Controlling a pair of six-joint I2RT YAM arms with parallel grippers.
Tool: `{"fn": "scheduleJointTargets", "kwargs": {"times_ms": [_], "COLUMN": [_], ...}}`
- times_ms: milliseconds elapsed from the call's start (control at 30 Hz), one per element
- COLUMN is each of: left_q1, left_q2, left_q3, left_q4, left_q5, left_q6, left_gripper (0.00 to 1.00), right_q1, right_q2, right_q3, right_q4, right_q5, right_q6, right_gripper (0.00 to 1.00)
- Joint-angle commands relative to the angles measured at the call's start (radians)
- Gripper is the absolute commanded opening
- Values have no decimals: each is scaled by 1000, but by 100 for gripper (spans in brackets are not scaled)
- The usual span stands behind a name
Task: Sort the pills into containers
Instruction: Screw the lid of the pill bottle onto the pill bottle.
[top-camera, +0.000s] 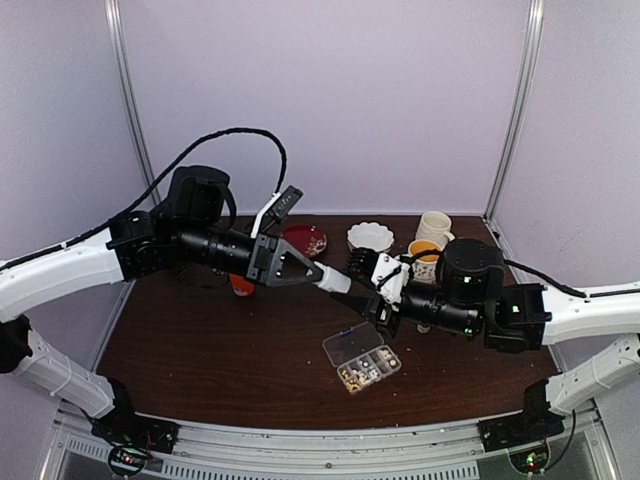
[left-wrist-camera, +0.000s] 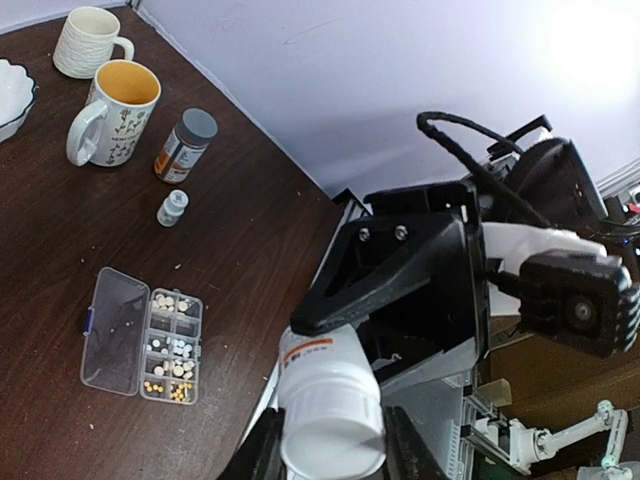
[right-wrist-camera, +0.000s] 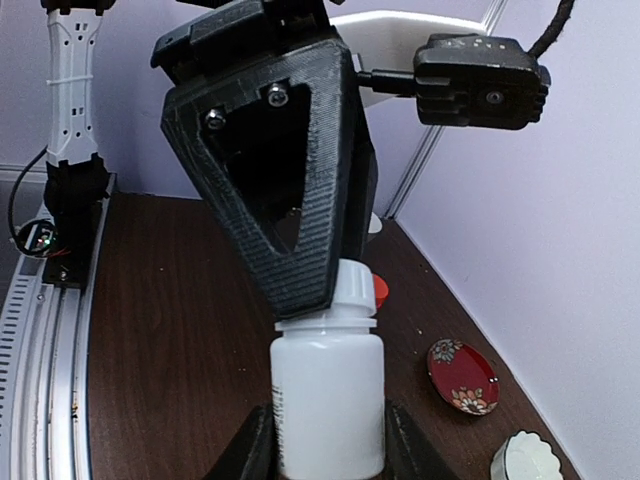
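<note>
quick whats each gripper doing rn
Left gripper: closed on the bottle, at its cap end.
Right gripper: closed on the same bottle, around its body.

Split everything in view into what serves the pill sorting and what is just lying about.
Job in hand:
organiser box, lid open; pills in its compartments; white bottle, held between left pincer and right pincer, probably pill stock.

Lying about:
yellow-lined mug; white mug; white bowl; red plate; grey-capped amber bottle; small vial.
</note>
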Motion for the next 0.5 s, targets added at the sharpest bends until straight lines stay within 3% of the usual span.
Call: {"fn": "scheduleJointTargets", "kwargs": {"times_ms": [0, 200, 400, 467], "left_q1": [-71, -72, -94, -95], "left_q2": [80, 94, 100, 108], "left_q3": [13, 31, 32, 49], "left_q4": [-14, -77, -88, -157], "left_q5": [103, 124, 73, 138], "left_q6": [192, 474, 796, 968], "left_gripper": [5, 2, 3, 1], "right_q1": [-53, -123, -138, -142], "right_q2": [12, 19, 12, 12], "right_q3": [109, 147, 158, 162], "right_q4": [311, 293, 287, 280], "right_q5": [-436, -625, -683, -699], "right_q6": [232, 428, 550, 582], "right_gripper": [0, 0, 0, 0]}}
